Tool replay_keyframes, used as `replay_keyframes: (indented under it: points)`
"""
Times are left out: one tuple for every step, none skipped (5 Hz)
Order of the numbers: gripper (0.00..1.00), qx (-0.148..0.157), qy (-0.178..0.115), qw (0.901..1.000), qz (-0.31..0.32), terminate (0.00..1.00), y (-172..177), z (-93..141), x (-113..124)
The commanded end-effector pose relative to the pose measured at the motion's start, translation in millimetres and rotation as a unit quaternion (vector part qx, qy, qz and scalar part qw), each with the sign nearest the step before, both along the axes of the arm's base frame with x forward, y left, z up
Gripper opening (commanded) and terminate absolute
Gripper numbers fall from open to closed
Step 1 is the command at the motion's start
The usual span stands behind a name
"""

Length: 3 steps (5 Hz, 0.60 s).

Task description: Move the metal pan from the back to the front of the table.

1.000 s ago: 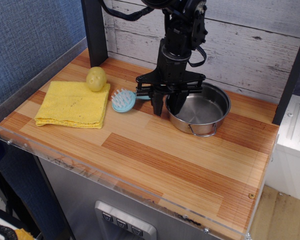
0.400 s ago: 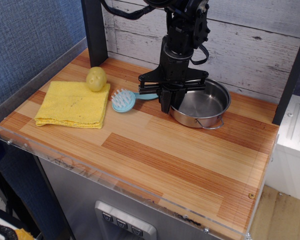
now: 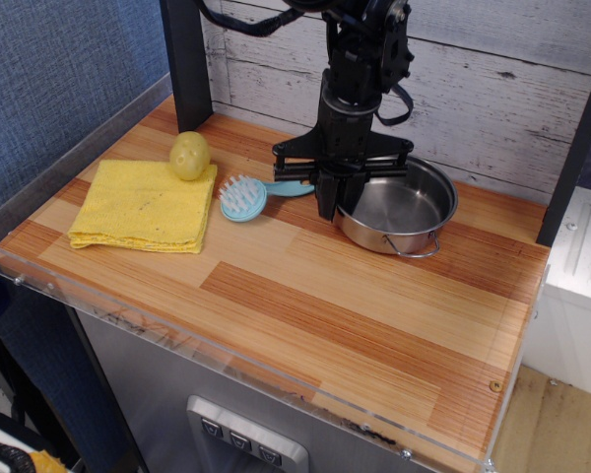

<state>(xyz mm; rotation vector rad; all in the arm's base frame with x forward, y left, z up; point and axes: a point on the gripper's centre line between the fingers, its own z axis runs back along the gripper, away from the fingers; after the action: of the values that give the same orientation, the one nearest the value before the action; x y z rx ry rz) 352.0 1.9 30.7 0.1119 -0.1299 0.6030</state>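
The metal pan [image 3: 399, 212] is a shallow shiny steel pot at the back right of the striped wooden table [image 3: 305, 305], with a wire loop handle facing front. My gripper [image 3: 328, 207] hangs down from the black arm and is shut on the pan's left rim. The pan looks slightly lifted on the gripper's side. Its inside is empty.
A blue brush [image 3: 244, 197] lies just left of the gripper. A folded yellow cloth [image 3: 143, 205] with a yellow ball [image 3: 189, 155] at its back edge lies on the left. A black post [image 3: 185, 59] and a white plank wall [image 3: 492, 89] stand behind.
The fingers, which stood apart across the pan's left rim, have closed on it. The pan has shifted slightly back and right and looks a little raised.
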Motion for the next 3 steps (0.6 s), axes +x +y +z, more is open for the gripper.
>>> replay_keyframes:
  points:
    - [0.0, 0.007, -0.063, 0.9947, -0.081, 0.0, -21, 66, 7]
    - [0.0, -0.007, -0.081, 0.9922, -0.095, 0.0, -28, 93, -1]
    - [0.0, -0.021, -0.095, 0.99, -0.102, 0.0, -25, 113, -20]
